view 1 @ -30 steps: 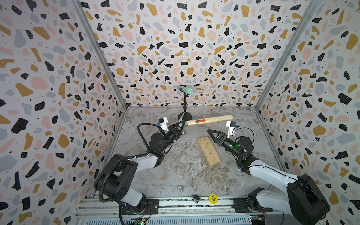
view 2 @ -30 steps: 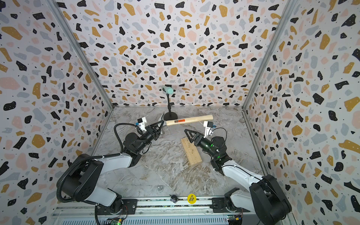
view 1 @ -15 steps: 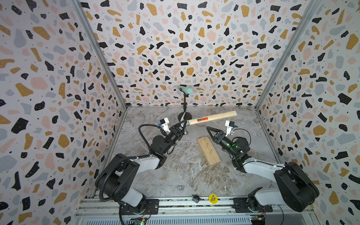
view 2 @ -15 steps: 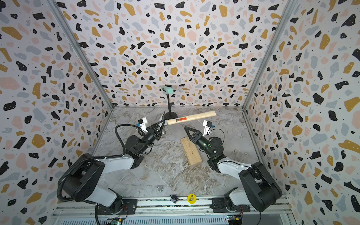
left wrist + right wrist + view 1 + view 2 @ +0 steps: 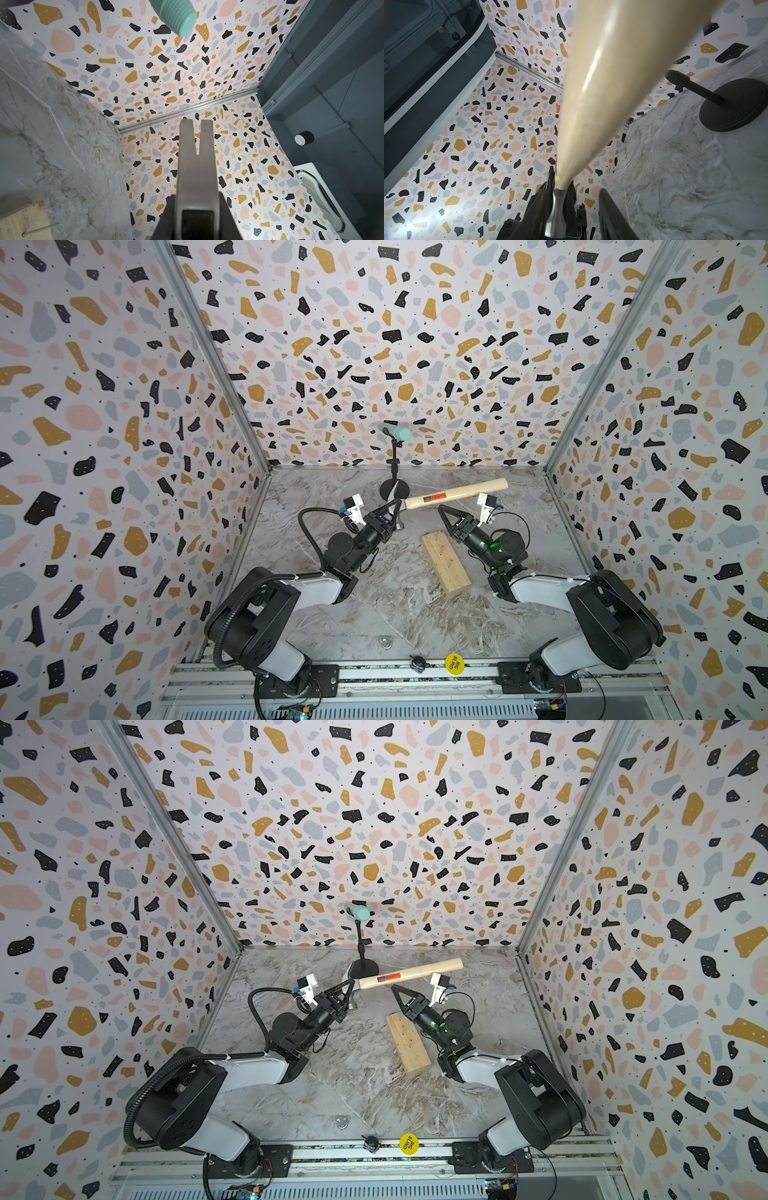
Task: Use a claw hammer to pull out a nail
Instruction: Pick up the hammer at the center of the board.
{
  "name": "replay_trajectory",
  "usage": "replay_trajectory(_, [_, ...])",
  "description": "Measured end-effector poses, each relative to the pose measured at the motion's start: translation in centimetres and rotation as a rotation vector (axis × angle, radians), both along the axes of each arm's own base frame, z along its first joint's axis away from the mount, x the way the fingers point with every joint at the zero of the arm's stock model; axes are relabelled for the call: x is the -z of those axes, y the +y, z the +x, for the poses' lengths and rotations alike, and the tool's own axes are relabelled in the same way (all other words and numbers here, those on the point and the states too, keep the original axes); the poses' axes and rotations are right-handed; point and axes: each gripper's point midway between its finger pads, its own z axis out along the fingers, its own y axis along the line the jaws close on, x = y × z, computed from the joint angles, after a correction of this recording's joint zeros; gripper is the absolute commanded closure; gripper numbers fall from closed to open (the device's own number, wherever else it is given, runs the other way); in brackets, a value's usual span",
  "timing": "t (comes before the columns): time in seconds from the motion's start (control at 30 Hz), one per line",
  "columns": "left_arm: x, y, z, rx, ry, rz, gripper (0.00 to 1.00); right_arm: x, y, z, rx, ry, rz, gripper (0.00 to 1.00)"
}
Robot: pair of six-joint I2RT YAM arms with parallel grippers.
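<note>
The claw hammer (image 5: 457, 491) (image 5: 415, 971) hangs above the table, and my left gripper (image 5: 390, 515) (image 5: 341, 997) is shut on its steel head. In the left wrist view the forked claw (image 5: 196, 155) juts out from between the jaws of my left gripper (image 5: 197, 207). The pale handle (image 5: 602, 83) runs over my right gripper (image 5: 446, 514) (image 5: 573, 199), which stands open just under it with nothing between its fingers. A pale wooden block (image 5: 446, 564) (image 5: 409, 1044) lies on the table between the arms. The nail (image 5: 40, 229) sticks out of it as a thin pin.
A black microphone stand (image 5: 394, 489) with a mint-green head (image 5: 397, 432) stands at the back, right behind the hammer head. A yellow round sticker (image 5: 454, 663), a black knob (image 5: 417, 663) and a small metal ring (image 5: 385, 642) sit at the front rail. Speckled walls enclose three sides.
My right gripper has risen toward the hammer handle and its jaws have narrowed. The left gripper has lifted the hammer slightly, still holding its head.
</note>
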Motion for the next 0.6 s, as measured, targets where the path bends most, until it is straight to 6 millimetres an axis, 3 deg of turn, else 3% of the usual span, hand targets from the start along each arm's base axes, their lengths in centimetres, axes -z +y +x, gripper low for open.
replay_trajectory(0.6, [0.9,-0.9,-1.2,0.019,0.023,-0.018,1.0,-1.1,1.3,2.2,-0.014,-0.028,0.051,0.64])
